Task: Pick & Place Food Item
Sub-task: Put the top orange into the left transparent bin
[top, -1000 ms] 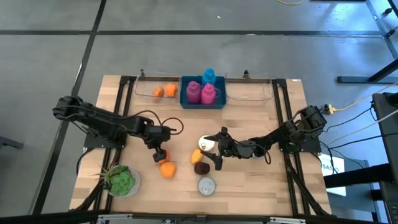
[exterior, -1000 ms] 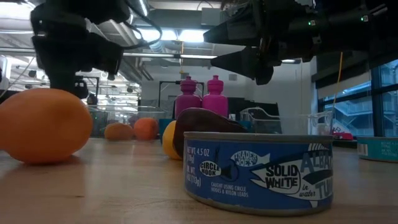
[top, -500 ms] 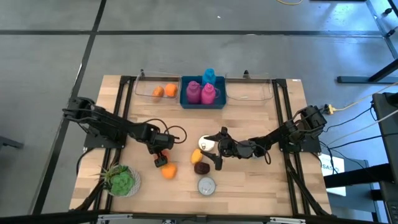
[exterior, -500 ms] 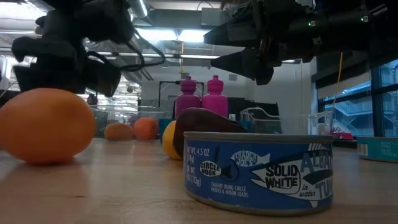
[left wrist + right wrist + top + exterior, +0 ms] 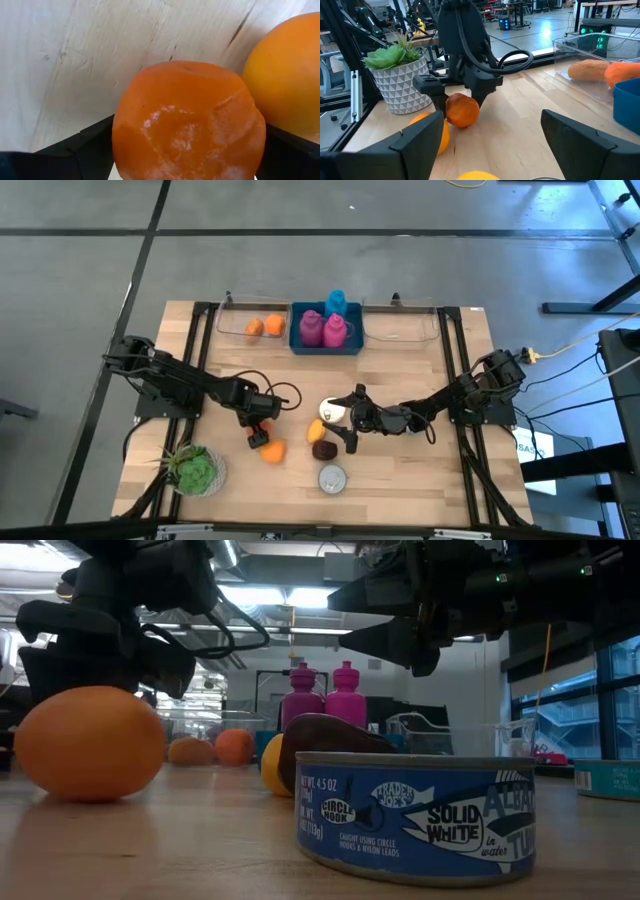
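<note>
Left gripper (image 5: pixel 258 432) moved down from a second ago, fingers open around small tangerine (image 5: pixel 187 122), lowered near table's front-left; larger orange (image 5: pixel 271 451) nudged. Grasp next, then transport. Right gripper (image 5: pixel 347 425) unchanged, fingers spread wide, empty

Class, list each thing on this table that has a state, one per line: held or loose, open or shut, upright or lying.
Left gripper: open around the small orange.
Small orange: loose between the fingers.
Large orange: loose on the table.
Right gripper: open, empty.
Tuna can: sealed, upright.
Pink bottles: upright in the blue bin.
</note>
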